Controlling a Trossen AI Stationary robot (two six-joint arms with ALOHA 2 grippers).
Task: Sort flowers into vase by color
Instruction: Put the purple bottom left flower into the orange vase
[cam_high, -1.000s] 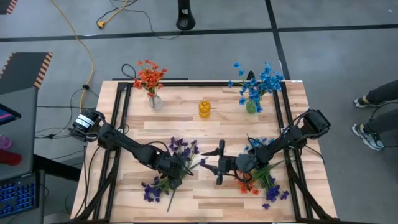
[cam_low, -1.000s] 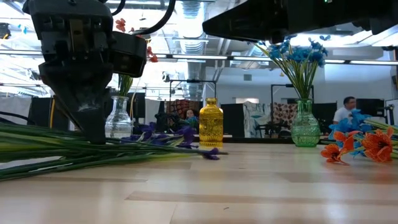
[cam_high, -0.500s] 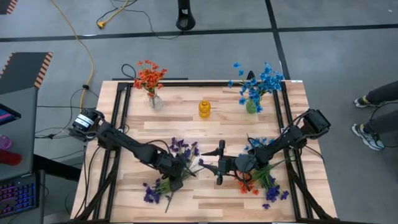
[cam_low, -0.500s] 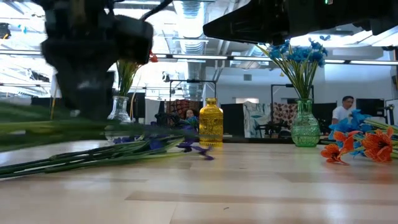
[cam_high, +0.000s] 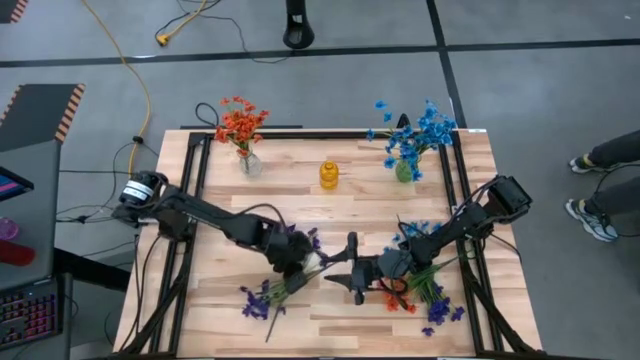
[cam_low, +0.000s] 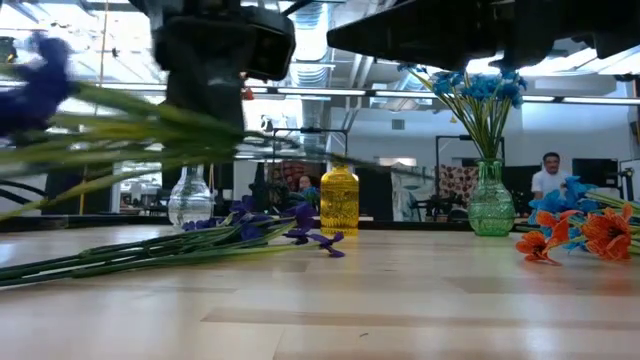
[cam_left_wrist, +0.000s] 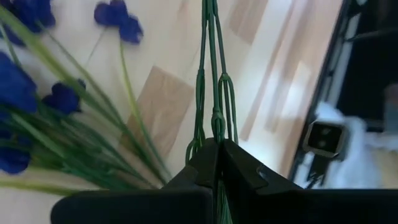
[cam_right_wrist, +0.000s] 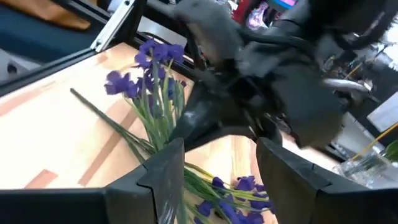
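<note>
My left gripper (cam_high: 292, 258) is shut on a dark purple flower sprig (cam_high: 262, 298) and holds it above the table; in the low view the gripper (cam_low: 215, 95) hangs high with blurred green stems (cam_low: 120, 125). More purple flowers (cam_high: 298, 238) lie flat on the table beside it. My right gripper (cam_high: 345, 276) stands open just right of the left one, its fingers pointing at it and touching nothing. A mixed pile of blue, orange and purple flowers (cam_high: 422, 292) lies under the right arm. The yellow vase (cam_high: 329, 175) stands upright with nothing in it. My left gripper pinches several thin green stems (cam_left_wrist: 214, 127) of the purple sprig between its two fingers, which lie across them. The sprig is lifted clear of the table and lies roughly level. Its blossoms (cam_low: 40, 85) point toward the table's near left, and its bare stem ends run out past the fingers.
A clear vase (cam_high: 249, 163) with orange flowers stands at far left, a green vase (cam_high: 404, 171) with blue flowers at far right. Black frame rails (cam_high: 195, 190) run along the table's left and right sides. A person's legs (cam_high: 600, 185) show beyond the right edge.
My left gripper has risen and moved toward the table's right, taking the purple sprig with it. The sprig has come off the table and now hangs clear in the air. The other purple flowers have stayed on the table.
</note>
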